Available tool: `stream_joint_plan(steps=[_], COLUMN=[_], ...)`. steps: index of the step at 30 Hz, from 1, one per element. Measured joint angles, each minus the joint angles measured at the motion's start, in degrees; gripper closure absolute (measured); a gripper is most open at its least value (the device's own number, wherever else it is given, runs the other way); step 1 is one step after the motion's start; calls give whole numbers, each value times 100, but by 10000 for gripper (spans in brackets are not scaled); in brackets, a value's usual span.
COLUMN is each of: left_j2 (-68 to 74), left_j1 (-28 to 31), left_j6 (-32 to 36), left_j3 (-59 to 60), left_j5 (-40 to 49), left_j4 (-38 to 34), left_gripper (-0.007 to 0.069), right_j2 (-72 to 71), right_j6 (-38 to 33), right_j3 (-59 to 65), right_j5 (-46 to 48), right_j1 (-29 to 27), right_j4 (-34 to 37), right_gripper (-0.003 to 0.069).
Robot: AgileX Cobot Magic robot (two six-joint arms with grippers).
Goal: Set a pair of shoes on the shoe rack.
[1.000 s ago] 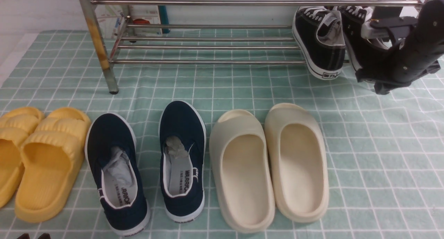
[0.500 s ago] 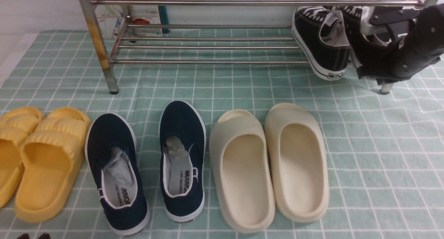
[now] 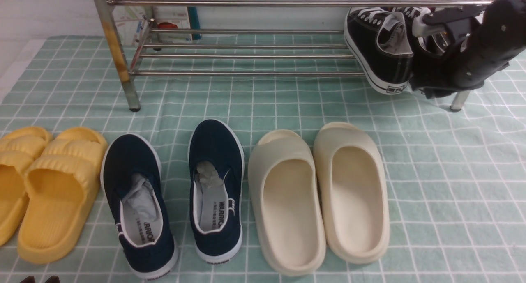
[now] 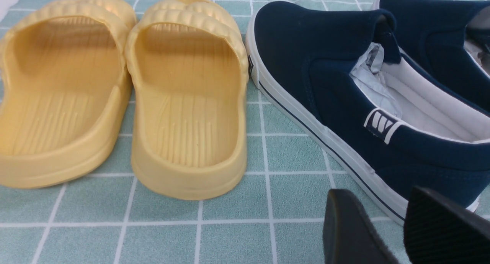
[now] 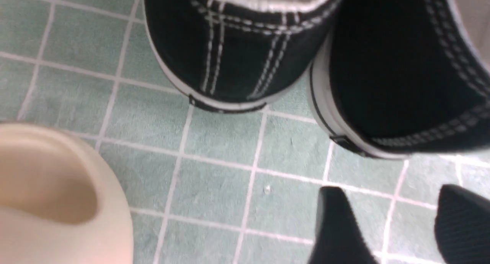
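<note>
Up at twelve o'clock in the front view, it's the shoe rack [image 3: 238, 3], and the black sneakers [image 3: 382, 53] sit side by side on its lower tier at two o'clock, heels toward us. The right gripper [image 5: 386, 193] is right there beside the heels, fingertips apart with nothing between them! The left gripper [image 4: 377, 195] shows a gap between its tips too — it holds nothing.

Down on the table [image 3: 448, 196], the navy slip-ons [image 3: 215, 151] lie at eight o'clock. Read that insole: "WARRIOR" on the one nearer centre, its last letter partly hidden, with small Chinese characters beside it; the other shows only "ARRIO". The sneaker's heel patch carries marks too small to make out.

Cream slides [image 3: 291, 217] at five o'clock, yellow slides [image 3: 55, 192] between eight and nine — and a printed panel [image 3: 172, 16] behind the rack at eleven.
</note>
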Motion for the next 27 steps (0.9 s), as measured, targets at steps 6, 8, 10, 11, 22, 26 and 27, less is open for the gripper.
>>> stream_joint_plan(steps=[6,8,10,11,22,26,27], left_j2=[0,0,0,0,0,0,0], left_j1=[0,0,0,0,0,0,0], left_j6=[0,0,0,0,0,0,0], left_j3=[0,0,0,0,0,0,0], left_j5=[0,0,0,0,0,0,0], left_j4=[0,0,0,0,0,0,0], left_gripper=[386,386,386,386,386,386,386], right_j2=[-1078,-1389,-2082,-2380,-5513,-6710,-7039], right_j6=[12,12,12,12,-173,-344,-377], right_j3=[0,0,0,0,2442,4173,4668], right_j5=[438,453,479,495,-1145,-1846,-2095], right_j1=[0,0,0,0,0,0,0], right_j4=[-5,-5,17,37,476,476,476], right_gripper=[249,314,466,535,662,662,661])
